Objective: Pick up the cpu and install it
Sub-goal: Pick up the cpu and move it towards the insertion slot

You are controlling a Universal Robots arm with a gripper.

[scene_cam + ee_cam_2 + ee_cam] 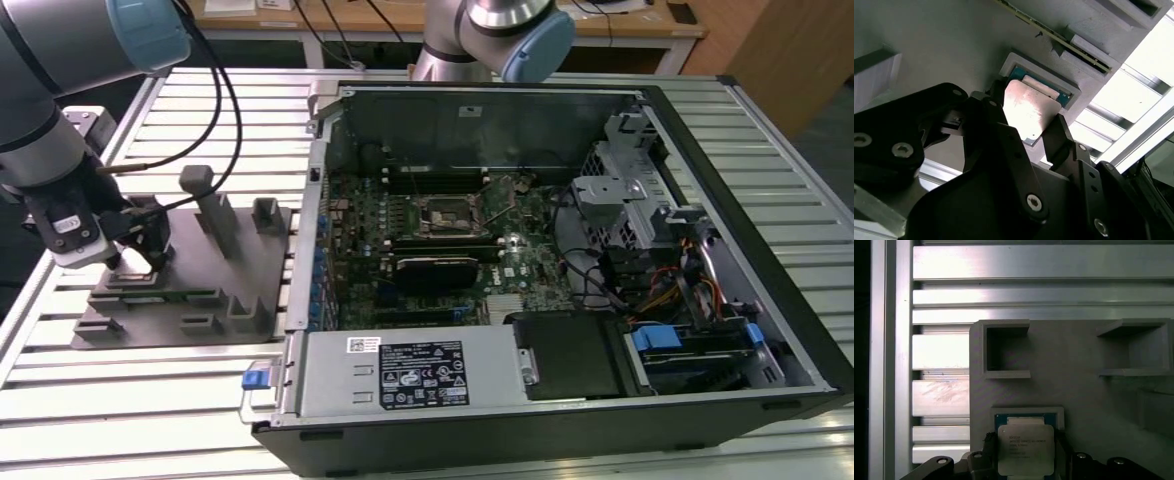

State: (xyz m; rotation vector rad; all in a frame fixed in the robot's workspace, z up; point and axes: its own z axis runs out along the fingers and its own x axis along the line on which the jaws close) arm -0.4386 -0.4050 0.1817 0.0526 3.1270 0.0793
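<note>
- Slatted aluminium table [160, 420]: carries everything below.
- Black open-sided computer case [534, 440]: lies on the table towards the exterior view's right, with its green motherboard [441, 240] exposed.
- Grey robot arm with pale blue joint caps [54, 120]: reaches down at the exterior view's left.
- Grey plastic tray with upright posts [174, 320]: stands just beside the case, on the exterior view's left.
- Black two-finger gripper [127, 268]: lowered over the middle of the tray's left side. In the second wrist view its fingers [1061, 137] are closed against opposite edges of the chip.
- Square tray recess: lies directly beneath the chip.
- Small flat square cpu with a silvery metal top [1029, 110] [1025, 450]: held between the fingers over the recess, well apart from the motherboard.
</note>
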